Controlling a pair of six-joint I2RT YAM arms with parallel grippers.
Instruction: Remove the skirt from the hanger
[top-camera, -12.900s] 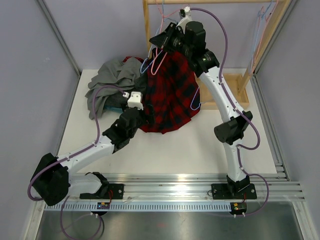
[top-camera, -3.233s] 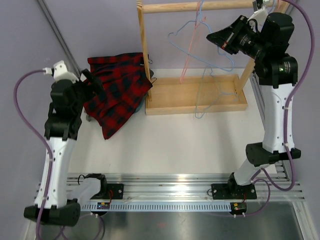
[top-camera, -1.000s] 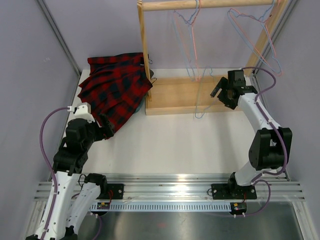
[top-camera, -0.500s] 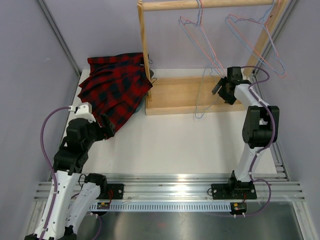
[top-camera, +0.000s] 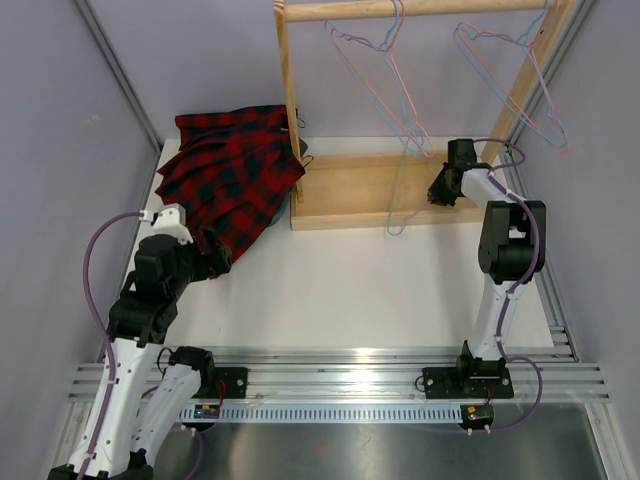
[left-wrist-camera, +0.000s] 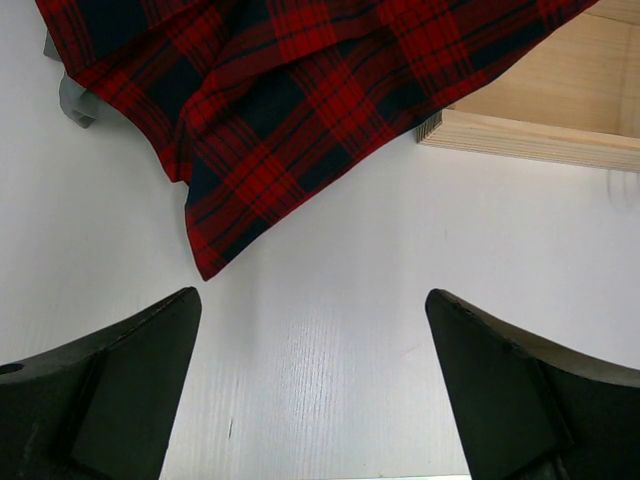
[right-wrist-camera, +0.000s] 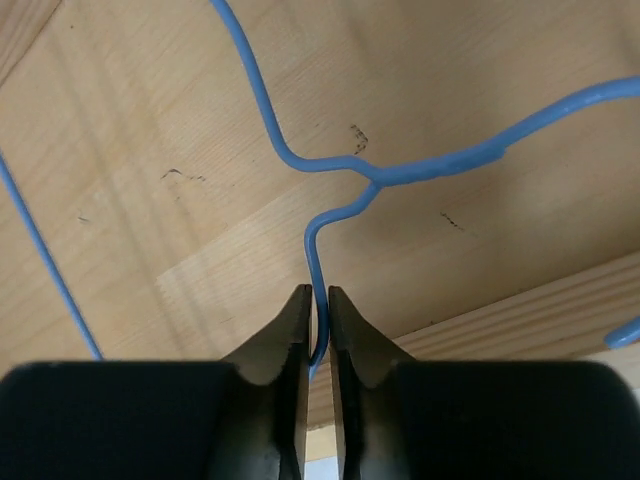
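The red plaid skirt (top-camera: 225, 185) lies flat on the table at the back left, off any hanger; it fills the top of the left wrist view (left-wrist-camera: 300, 100). My left gripper (top-camera: 215, 262) is open and empty just in front of the skirt's near corner, its fingers (left-wrist-camera: 110, 380) wide apart over bare table. My right gripper (top-camera: 440, 190) is low over the wooden rack base, shut on the shoulder of a blue wire hanger (right-wrist-camera: 318, 250) that rests on the base (top-camera: 396, 205).
A wooden rack (top-camera: 285, 90) stands at the back with a flat base (top-camera: 350, 190) and a top rail. Four wire hangers (top-camera: 385, 70) (top-camera: 510, 70) hang from the rail. A grey cloth edge (left-wrist-camera: 75, 100) pokes out under the skirt.
The skirt came off the hanger and was laid down at the back left. In the last few seconds my right gripper moved back and down to the rack base; the hung hangers swing.
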